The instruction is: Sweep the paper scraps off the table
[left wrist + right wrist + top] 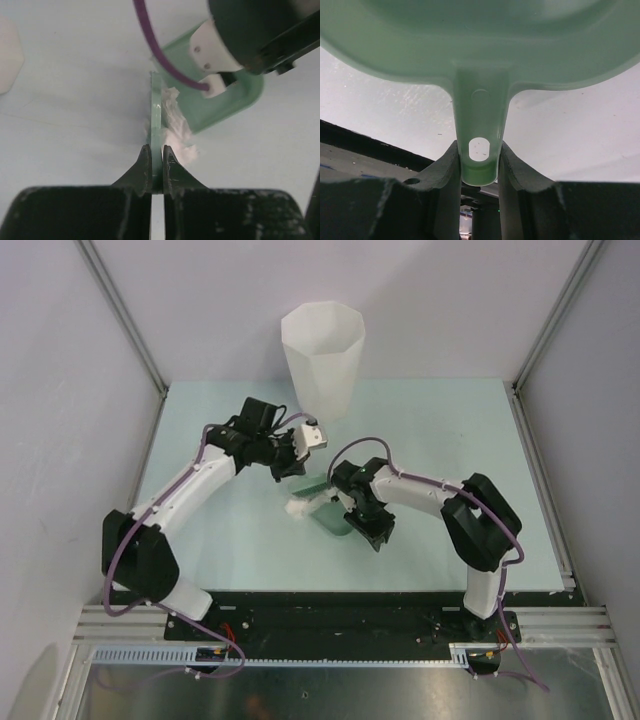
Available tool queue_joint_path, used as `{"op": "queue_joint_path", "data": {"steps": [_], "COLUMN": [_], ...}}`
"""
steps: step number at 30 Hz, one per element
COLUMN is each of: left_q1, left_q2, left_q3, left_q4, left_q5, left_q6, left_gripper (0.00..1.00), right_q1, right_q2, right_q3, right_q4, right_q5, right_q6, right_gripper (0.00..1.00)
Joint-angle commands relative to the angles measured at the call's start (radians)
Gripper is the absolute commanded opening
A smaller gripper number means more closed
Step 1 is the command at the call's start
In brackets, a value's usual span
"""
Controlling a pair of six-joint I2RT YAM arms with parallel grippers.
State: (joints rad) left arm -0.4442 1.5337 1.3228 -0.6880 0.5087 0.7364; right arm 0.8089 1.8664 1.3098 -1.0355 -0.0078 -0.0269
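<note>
mid-sweep, gathering step. pinching a thin flat pale green plastic sweeper blade (156,120) edge-on in the left jaws, pressed tight on its near end. clamping the holed handle (480,125) of a small darker green plastic dustpan (227,107) in the right jaws, squeezed on both sides of it. holding the pan low near the middle of the pale mint-green desk (450,430), mouth toward the blade; resting on the desk or just above it, can't tell. crumpled white paper scraps (177,132) bunched against the blade's right face, right at the pan's lip, possibly partly over it. next, probably: push the blade the rest of the way into the pan mouth, edge down on the desk so nothing slips under, pan braced against the shove. after that, likely lift and tip into the tall white faceted bin (322,350) at the far side. risk: wads squeezing out round the blade ends.
</note>
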Motion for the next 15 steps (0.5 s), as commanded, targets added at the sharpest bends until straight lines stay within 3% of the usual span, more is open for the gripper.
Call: {"op": "queue_joint_path", "data": {"steps": [1, 10, 15], "left_q1": [-0.007, 0.081, 0.185], "left_q2": [-0.079, -0.115, -0.161], "left_q3": [0.009, 0.062, -0.023], "left_q4": [-0.028, -0.034, -0.067], "left_q5": [0.127, -0.146, -0.142], "left_q6": [-0.075, -0.227, -0.255], "left_gripper": [0.0, 0.0, 0.0], "right_q1": [0.027, 0.05, 0.087], "right_q2": [0.007, 0.002, 0.004], "right_q3": [0.006, 0.006, 0.006], "right_q4": [-0.026, -0.07, -0.1], "right_q5": [0.002, 0.025, 0.037], "right_q6": [-0.005, -0.011, -0.025], "right_gripper": [0.0, 0.0, 0.0]}}
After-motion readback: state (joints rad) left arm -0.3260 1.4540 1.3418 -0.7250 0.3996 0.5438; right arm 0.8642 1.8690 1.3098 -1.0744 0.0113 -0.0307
